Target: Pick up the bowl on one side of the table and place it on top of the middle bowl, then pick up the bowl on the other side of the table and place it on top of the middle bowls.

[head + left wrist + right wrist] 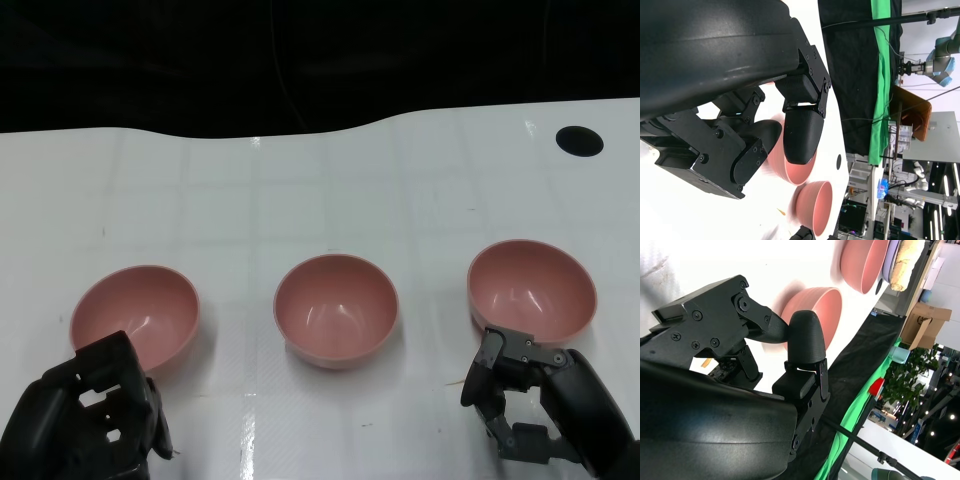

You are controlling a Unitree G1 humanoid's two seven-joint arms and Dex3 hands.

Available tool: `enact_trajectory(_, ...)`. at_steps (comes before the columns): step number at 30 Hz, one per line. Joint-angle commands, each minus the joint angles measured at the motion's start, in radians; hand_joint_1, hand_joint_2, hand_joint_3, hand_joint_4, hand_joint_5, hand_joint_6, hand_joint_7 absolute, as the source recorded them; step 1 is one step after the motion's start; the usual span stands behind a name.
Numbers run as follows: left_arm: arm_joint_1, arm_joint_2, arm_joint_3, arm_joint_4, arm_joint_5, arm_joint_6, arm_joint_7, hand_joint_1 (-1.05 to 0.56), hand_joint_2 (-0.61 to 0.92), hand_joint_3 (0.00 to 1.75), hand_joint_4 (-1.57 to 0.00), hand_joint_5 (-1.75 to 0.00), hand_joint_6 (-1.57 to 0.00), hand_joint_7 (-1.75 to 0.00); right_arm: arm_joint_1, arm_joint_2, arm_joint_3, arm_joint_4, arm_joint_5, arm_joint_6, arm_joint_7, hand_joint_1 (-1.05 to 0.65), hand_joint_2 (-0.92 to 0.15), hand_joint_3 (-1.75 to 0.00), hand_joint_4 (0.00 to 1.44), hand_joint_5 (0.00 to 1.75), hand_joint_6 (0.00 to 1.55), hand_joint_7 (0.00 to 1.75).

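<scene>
Fingers of both hands, left and right, shut empty by three glossy pink round bowls: left bowl, middle bowl, right bowl, across the middle of the white counter.

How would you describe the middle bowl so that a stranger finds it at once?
On the white table, three pink bowls stand in a row. The middle bowl is the one with a pink bowl on each side, and neither hand is near it.
</scene>
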Motion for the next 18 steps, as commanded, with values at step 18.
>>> enact_trajectory(18,0.005,0.008,0.009,-0.006,-0.006,0.005,0.005,-0.01,0.45,1.39,-0.89,-1.75,-0.79,-1.70,-0.015,-0.016,-0.010,0.039,-0.030,-0.068,-0.038,-0.14,-0.66,-1.00,0.84,1.75,0.73,1.51)
